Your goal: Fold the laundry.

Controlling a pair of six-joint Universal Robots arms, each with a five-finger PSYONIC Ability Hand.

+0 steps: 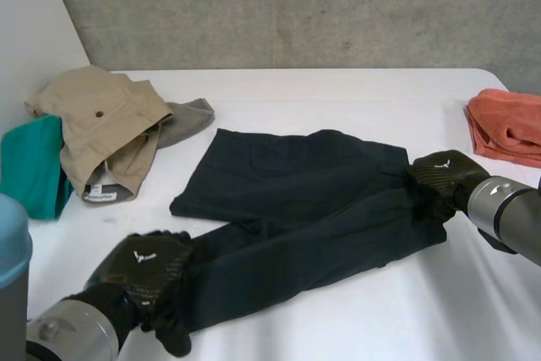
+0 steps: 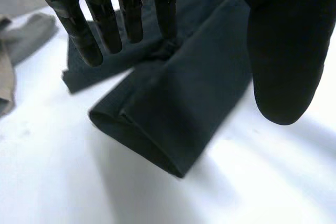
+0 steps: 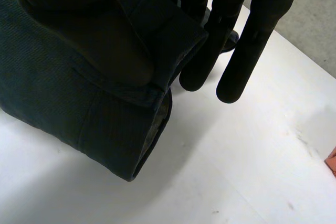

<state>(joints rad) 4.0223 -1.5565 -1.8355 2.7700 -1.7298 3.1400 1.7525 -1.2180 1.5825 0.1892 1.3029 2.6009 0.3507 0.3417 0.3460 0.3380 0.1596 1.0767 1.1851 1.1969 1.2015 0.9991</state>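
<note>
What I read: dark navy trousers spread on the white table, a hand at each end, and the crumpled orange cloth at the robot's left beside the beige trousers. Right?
No: the head view shows the crumpled orange cloth at the robot's right, by the right hand, across the table from the beige trousers. The rest holds.

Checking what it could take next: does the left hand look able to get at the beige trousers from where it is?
Probably yes. The left hand is open over the hem of the dark trousers, holding nothing, and only bare table lies between it and the beige trousers.
</note>
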